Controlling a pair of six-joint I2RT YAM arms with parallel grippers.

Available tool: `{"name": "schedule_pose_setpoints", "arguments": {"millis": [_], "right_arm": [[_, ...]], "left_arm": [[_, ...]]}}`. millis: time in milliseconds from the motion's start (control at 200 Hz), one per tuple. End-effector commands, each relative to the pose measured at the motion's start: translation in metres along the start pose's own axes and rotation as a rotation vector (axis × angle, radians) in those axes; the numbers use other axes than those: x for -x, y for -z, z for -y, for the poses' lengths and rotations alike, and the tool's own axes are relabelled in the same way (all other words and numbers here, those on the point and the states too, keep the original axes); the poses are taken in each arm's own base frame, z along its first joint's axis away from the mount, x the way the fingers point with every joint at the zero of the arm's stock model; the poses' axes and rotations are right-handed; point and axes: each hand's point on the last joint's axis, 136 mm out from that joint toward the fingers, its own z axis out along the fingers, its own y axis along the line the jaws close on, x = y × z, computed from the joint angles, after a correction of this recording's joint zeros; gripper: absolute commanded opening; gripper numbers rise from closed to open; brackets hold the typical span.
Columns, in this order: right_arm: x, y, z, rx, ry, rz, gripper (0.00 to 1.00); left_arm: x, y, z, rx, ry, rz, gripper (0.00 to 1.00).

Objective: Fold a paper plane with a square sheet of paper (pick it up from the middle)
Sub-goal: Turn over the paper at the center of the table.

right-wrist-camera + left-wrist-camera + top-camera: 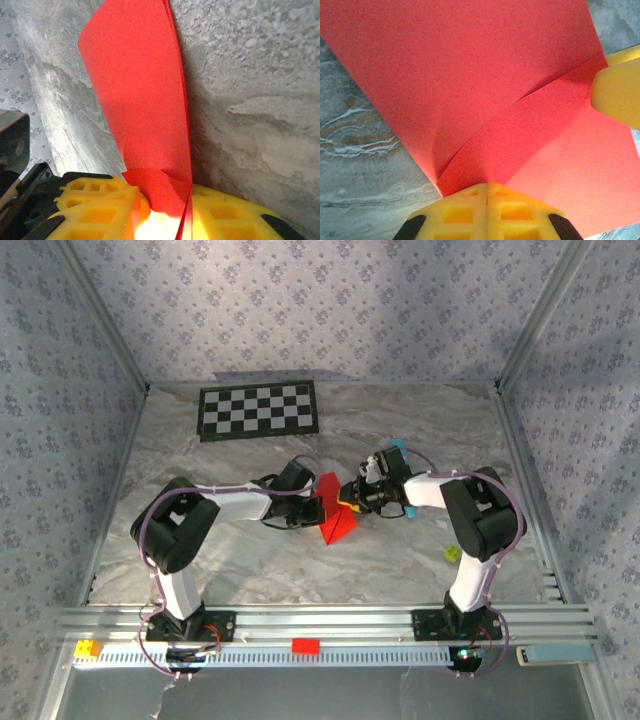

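Okay so from the top camera, the left gripper (313, 504) and right gripper (351, 499) are nose to nose, with the square sheet of thin bright red paper (335, 518) bunched up between them, partly standing off the marbled grey tabletop (250, 570). On the left wrist cam, the left gripper (487, 189) has its yellow jaws pressed together on a corner of the sheet (470, 75), which fans out just ahead of the fingertips with a soft curved bend rather than a proper crease. A yellow finger (619, 87) of the right gripper is touching the far edge. On the right wrist cam, the right gripper (161, 200) sits narrow around the sheet (140, 100), one finger on each side. I honestly can't tell if it's biting or just hugging the paper. My worry: if the right side isn't really clamped, the paper slides out once anything moves. If it is clamped and the arms pull apart, thin paper tears. And that curve could get squashed into a crooked fold.
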Motion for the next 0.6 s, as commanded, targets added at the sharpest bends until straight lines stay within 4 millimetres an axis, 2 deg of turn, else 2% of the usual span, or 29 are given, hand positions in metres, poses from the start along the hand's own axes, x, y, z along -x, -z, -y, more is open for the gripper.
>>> {"name": "schedule_pose_setpoints", "arguments": {"millis": [0, 315, 410, 595], "right_arm": [[0.001, -0.003, 0.004, 0.023, -0.005, -0.012, 0.27], [0.001, -0.004, 0.011, 0.027, -0.02, -0.009, 0.17], [0.001, -0.003, 0.01, 0.041, -0.02, -0.007, 0.1], [0.004, 0.009, 0.003, 0.054, 0.011, 0.035, 0.04]], "left_arm": [[-0.011, 0.002, -0.009, 0.044, 0.017, -0.034, 0.0], [-0.01, 0.003, -0.005, 0.031, 0.014, -0.033, 0.0], [-0.009, 0.004, -0.001, 0.019, 0.013, -0.028, 0.0], [0.002, 0.023, 0.02, -0.039, -0.004, 0.023, 0.11]]}}
